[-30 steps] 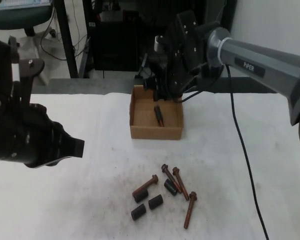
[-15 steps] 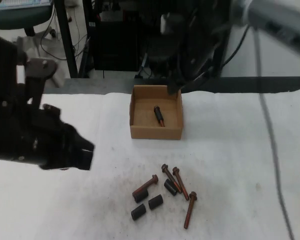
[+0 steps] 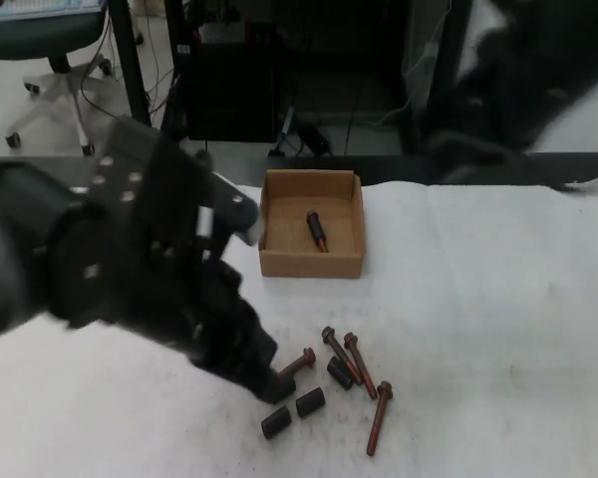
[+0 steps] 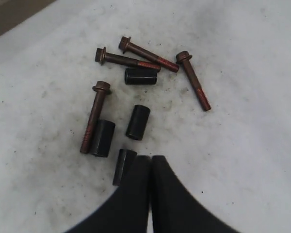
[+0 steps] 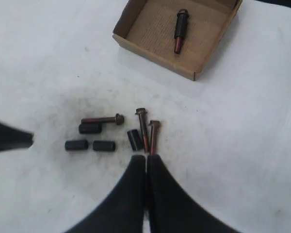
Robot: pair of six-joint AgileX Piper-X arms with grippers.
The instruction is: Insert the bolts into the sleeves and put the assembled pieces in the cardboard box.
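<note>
On the bench (image 3: 498, 329), the task stands at an early stage.

Done: one assembled piece (image 3: 319, 231), a bolt seated in its sleeve, lies flat inside the box (image 3: 309, 263).

Outstanding: every other part lies loose on the bench near the box, none mated.

Count, by the left wrist view: four bolts (image 4: 94, 116) and four sleeves (image 4: 138, 122).
- One bolt lies side by side with a sleeve, touching it but not inserted.
- Two bolts lie close together with a sleeve just beside them.
- The fourth bolt lies a little apart.

Judged remaining: four insertions and four placements in the box.

Left gripper (image 4: 146, 160): fingers together, holding nothing, low over the cluster with the tips just beside the nearest sleeve.

Right gripper (image 5: 146, 158): fingers together, empty, higher over the bench with the loose parts and the box both below it.

Neither gripper has a part in hand, so the next pairing is judged not yet begun.
</note>
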